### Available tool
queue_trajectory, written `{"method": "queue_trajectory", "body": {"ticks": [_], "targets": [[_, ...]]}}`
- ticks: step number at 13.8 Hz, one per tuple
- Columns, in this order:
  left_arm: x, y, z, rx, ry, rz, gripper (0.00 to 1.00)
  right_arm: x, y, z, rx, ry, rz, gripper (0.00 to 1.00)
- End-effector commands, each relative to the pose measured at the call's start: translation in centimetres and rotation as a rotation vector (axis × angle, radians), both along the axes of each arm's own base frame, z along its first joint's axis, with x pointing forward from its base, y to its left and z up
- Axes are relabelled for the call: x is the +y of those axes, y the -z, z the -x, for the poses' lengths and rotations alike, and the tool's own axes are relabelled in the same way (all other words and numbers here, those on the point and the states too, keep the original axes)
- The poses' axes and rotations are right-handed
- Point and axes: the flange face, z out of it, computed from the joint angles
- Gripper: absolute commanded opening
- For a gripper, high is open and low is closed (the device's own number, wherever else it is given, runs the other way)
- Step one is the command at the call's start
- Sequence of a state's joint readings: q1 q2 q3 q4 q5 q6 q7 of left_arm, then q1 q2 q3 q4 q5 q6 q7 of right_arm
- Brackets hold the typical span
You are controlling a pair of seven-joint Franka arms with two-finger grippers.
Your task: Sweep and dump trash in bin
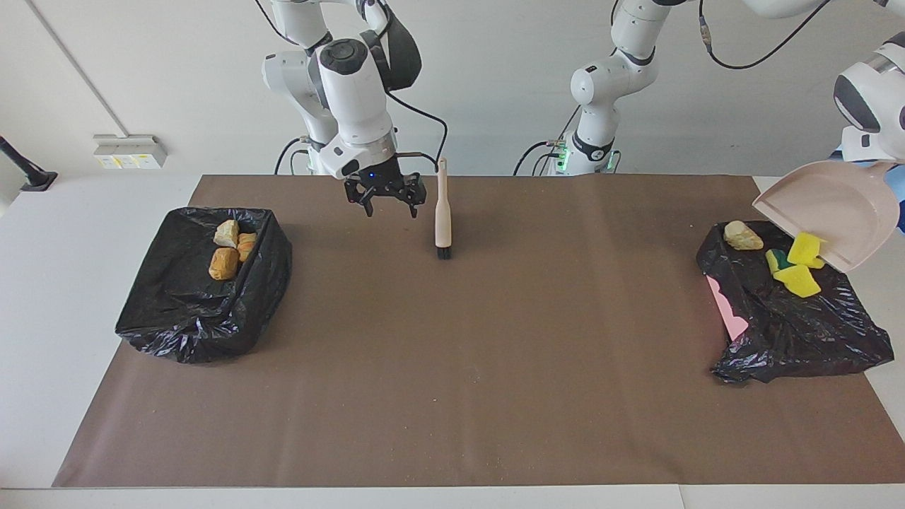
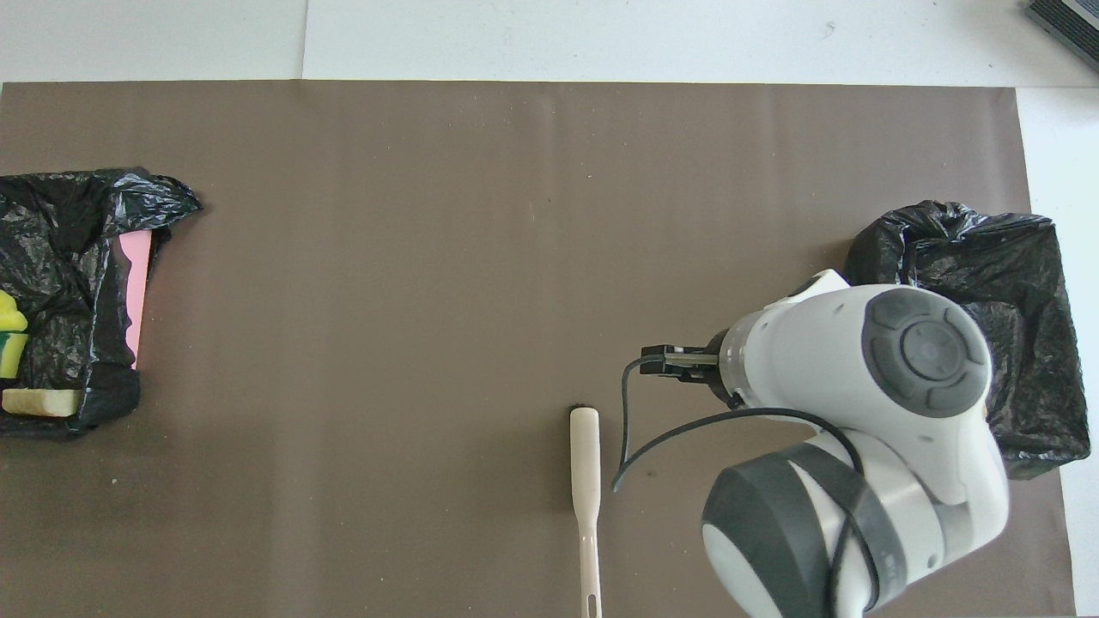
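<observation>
My left gripper (image 1: 884, 164) is shut on the handle of a pink dustpan (image 1: 827, 215), which is tipped steeply over the black-bagged bin (image 1: 792, 318) at the left arm's end. Trash is sliding out of it: yellow sponge wedges (image 1: 800, 278), one green-backed (image 1: 778, 260), and a pale tan lump (image 1: 742, 236) at the bin's rim. In the overhead view the sponges (image 2: 10, 319) and lump (image 2: 39, 402) lie in that bin (image 2: 60, 257). My right gripper (image 1: 385, 196) hangs open and holds nothing, above the mat beside the wooden brush (image 1: 443, 212).
A second black-bagged bin (image 1: 198, 311) at the right arm's end holds a tan lump (image 1: 227, 232) and orange-brown pieces (image 1: 223, 263). The brush (image 2: 585, 481) rests near the robots' edge of the brown mat (image 1: 452, 367). Fine crumbs dot the mat.
</observation>
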State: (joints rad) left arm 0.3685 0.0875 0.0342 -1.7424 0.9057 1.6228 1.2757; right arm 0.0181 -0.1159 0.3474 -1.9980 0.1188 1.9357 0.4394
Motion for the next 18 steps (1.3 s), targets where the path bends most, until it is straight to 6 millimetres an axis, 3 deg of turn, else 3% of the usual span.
{"method": "queue_trajectory", "body": {"ticks": [1, 4, 5, 6, 9, 10, 12, 15, 18], "targets": [[0.2, -2.6, 0.4, -0.012, -0.063, -0.055, 0.00, -5.1, -4.9, -1.6, 0.017, -0.020, 0.023, 1.00], [0.1, -5.5, 1.1, -0.039, -0.078, -0.086, 0.00, -12.0, -9.1, -2.6, -0.003, -0.015, 0.059, 1.00], [-0.4, -7.7, 1.7, -0.089, -0.073, -0.085, 0.00, -13.8, -10.6, -2.6, -0.005, -0.016, 0.071, 1.00], [-0.5, -8.4, 2.2, -0.115, -0.077, -0.078, 0.00, -15.1, -12.1, -2.5, -0.003, -0.032, 0.071, 1.00], [-2.1, -7.9, 2.2, -0.217, -0.140, 0.040, 0.00, -20.0, -16.7, -1.5, -0.002, -0.069, 0.101, 1.00], [-4.0, -7.5, 1.3, -0.252, -0.148, 0.052, 0.00, -22.1, -17.9, -1.2, -0.010, -0.078, 0.113, 1.00], [-8.2, -6.4, -0.3, -0.279, -0.129, 0.117, 0.00, -24.1, -17.9, -1.8, -0.005, -0.122, 0.129, 1.00], [-14.3, -4.6, -1.6, -0.385, -0.220, 0.246, 0.00, -24.8, -17.2, -2.2, -0.007, -0.104, 0.120, 1.00], [-21.1, -2.8, -2.9, -0.467, -0.331, 0.304, 0.00, -24.1, -17.3, -2.1, -0.009, -0.116, 0.121, 1.00]]}}
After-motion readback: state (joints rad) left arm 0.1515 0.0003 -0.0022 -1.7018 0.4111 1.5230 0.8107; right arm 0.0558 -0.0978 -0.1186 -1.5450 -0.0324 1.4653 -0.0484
